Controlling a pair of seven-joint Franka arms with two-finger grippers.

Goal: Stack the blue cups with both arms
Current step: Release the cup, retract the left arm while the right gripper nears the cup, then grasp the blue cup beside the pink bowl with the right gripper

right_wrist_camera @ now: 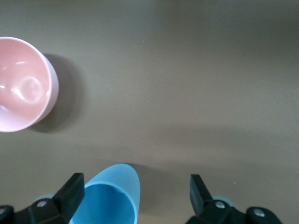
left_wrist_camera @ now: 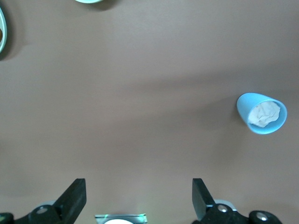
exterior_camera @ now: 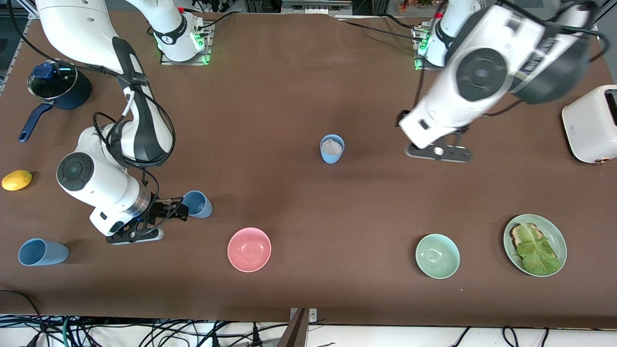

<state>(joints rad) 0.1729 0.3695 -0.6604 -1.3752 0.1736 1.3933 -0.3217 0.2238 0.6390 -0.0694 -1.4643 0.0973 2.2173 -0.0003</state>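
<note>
**Right tool closing in on an upright cup**

At the right arm's end of the surface [exterior_camera: 299, 86], a blue cup [exterior_camera: 42, 252] stands upright. The right tool [exterior_camera: 179, 210] is spread wide, one finger above a second cup [exterior_camera: 197, 204]: centre it before closing. The paper-filled cup [exterior_camera: 332, 148] stands mid-surface. The left tool [left_wrist_camera: 139, 193] hangs open, moving.

Left end effector [left_wrist_camera: 139, 198] and right end effector [right_wrist_camera: 135, 198] both spread wide

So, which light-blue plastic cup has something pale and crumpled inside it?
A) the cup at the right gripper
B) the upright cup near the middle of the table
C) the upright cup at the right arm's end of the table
B: the upright light-blue cup near the middle of the table shows a pale crumpled wad inside, also seen in the left wrist view.
</note>
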